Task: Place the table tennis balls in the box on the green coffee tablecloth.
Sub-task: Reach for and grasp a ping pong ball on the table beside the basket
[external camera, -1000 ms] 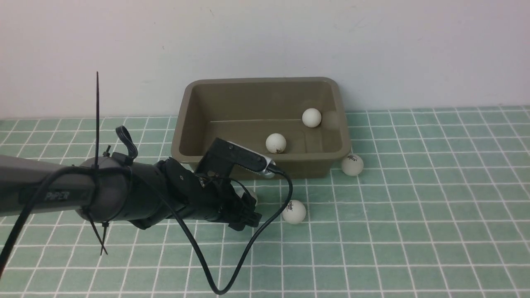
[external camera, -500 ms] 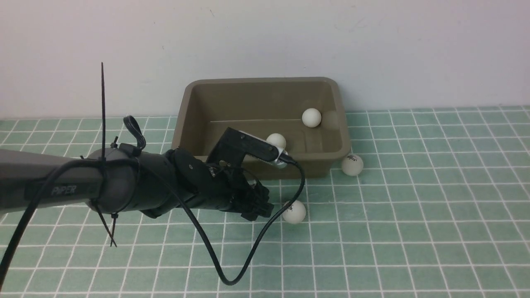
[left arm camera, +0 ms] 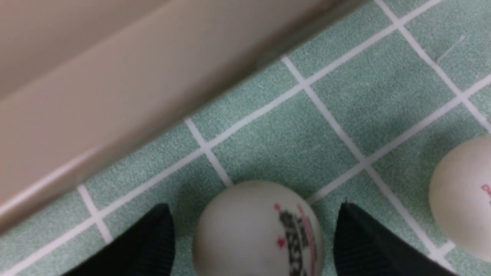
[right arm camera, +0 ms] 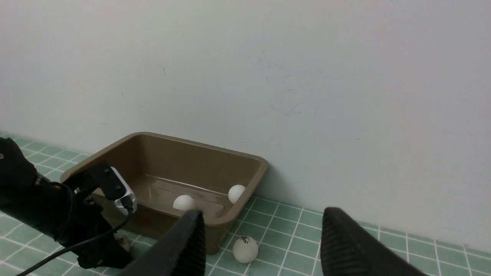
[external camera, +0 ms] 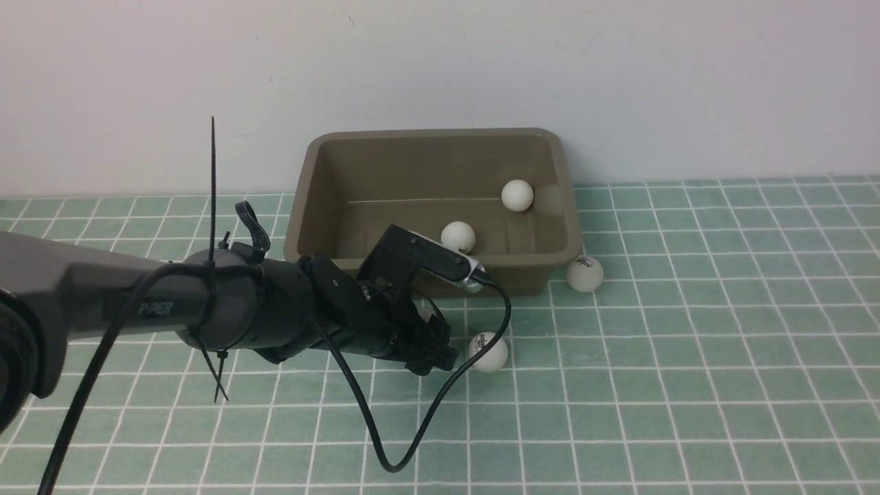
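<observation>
On the green coffee tablecloth (external camera: pixel 687 357), the olive-brown box (external camera: pixel 330 199) stands against the wall with two table tennis balls inside (external camera: pixel 517 195) (external camera: pixel 458 237). My left gripper (external camera: pixel 432 342) is low on the cloth just in front of the box. It is open, with a logo-printed ball (left arm camera: pixel 259 230) between its fingers and a gap on each side. A second loose ball (external camera: pixel 487 352) (left arm camera: pixel 464 195) lies just right of that gripper. Another ball (external camera: pixel 585 273) (right arm camera: pixel 245 249) rests by the box's right front corner. My right gripper (right arm camera: pixel 262 216) hangs open and empty, raised off to the right.
A white wall rises directly behind the box (right arm camera: pixel 165 153). The left arm's black cable (external camera: pixel 392 454) loops down onto the cloth in front of the gripper. Cable-tie tails (external camera: pixel 212 179) stick up from the left arm.
The left arm has moved right and slightly forward, bringing its open fingers around the ball in front of the box. That ball has shifted slightly right and back; the other balls and the box have not moved.
</observation>
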You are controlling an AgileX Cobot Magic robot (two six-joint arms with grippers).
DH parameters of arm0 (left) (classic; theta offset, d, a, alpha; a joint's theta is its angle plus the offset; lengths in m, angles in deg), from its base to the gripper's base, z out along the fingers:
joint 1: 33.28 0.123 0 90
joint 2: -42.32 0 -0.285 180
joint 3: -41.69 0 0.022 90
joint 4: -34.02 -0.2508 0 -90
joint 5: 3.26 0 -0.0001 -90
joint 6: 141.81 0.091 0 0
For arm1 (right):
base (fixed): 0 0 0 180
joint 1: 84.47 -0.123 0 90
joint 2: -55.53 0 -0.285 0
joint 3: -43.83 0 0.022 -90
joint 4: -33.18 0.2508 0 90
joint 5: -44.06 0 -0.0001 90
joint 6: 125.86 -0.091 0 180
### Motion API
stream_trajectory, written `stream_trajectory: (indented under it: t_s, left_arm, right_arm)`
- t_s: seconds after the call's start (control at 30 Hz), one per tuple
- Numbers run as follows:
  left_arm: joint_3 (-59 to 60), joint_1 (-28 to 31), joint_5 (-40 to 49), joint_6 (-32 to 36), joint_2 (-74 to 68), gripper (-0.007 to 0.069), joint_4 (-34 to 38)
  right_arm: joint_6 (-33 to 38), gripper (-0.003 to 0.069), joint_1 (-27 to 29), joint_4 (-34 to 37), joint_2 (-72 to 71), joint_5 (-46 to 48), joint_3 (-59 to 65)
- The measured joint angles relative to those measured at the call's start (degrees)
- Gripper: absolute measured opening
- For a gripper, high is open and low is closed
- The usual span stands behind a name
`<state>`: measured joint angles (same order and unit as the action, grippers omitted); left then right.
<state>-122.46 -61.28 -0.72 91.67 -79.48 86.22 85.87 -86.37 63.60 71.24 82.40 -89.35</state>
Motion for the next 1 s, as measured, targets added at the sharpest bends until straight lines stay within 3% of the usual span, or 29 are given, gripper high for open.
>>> stream_trajectory:
  t_s: [0.2, 0.43, 0.7, 1.0]
  left_arm:
    - [0.0, -0.04, -0.39, 0.35, 0.0, 0.0349, 0.0]
    - [-0.05, -0.04, 1.65, 1.77, 0.14, 0.0352, 0.0]
    - [-0.05, -0.06, 12.47, 2.44, 4.4, 0.0352, -0.17]
    - [-0.05, -0.06, 17.71, 2.48, 11.32, 0.0352, -0.39]
  right_arm:
    - [0.0, 0.0379, 0.0, 0.0, 0.0, -1.07, 0.0]
    - [0.0, 0.0379, 0.0, 0.0, 0.0, -2.16, 0.0]
    - [0.0, 0.0379, 0.0, 0.0, 0.0, -2.21, 0.0]
    - [-0.01, 0.0379, 0.0, 0.0, 0.0, -2.38, 0.0]
